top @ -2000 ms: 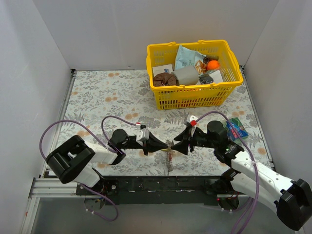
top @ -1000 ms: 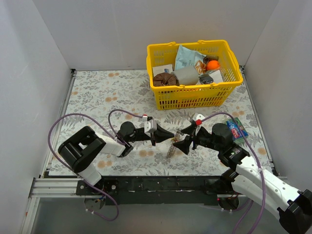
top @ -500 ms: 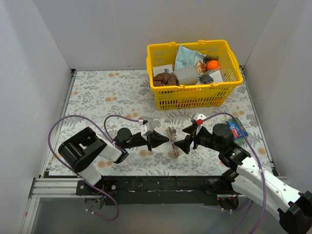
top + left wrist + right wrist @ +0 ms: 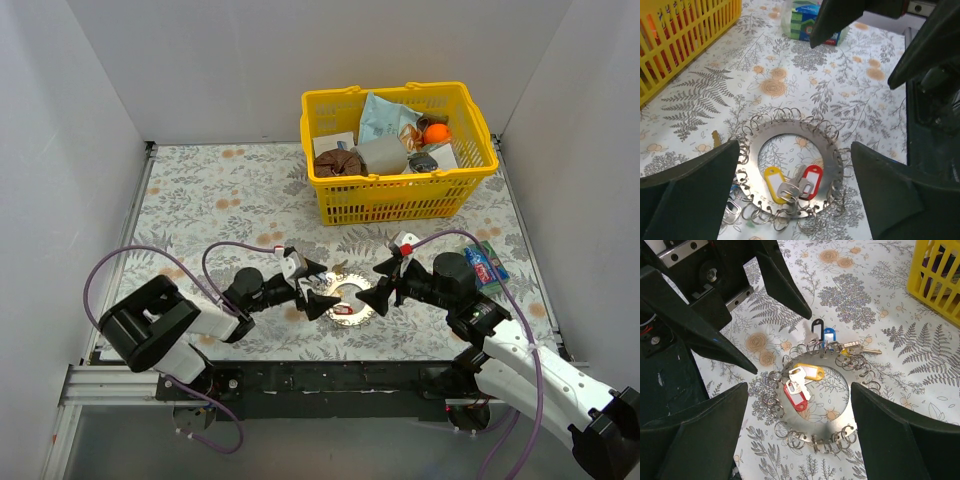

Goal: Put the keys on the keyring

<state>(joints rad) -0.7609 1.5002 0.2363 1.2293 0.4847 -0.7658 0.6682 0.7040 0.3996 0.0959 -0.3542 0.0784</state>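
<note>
Floral cloth is covering the table, and a yellow basket is sitting at the upper right of the top view. At lower centre the keyring is lying flat on the cloth, with red- and yellow-tagged keys resting in its open middle. The left gripper and right gripper are flanking it, both spreading their fingers wide and holding nothing.

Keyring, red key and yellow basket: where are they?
keyring (image 4: 792, 128), left wrist view, far side of the flat band.
red key (image 4: 811, 179), left wrist view, its red plastic head.
yellow basket (image 4: 390, 200), top external view, front wall.
</note>
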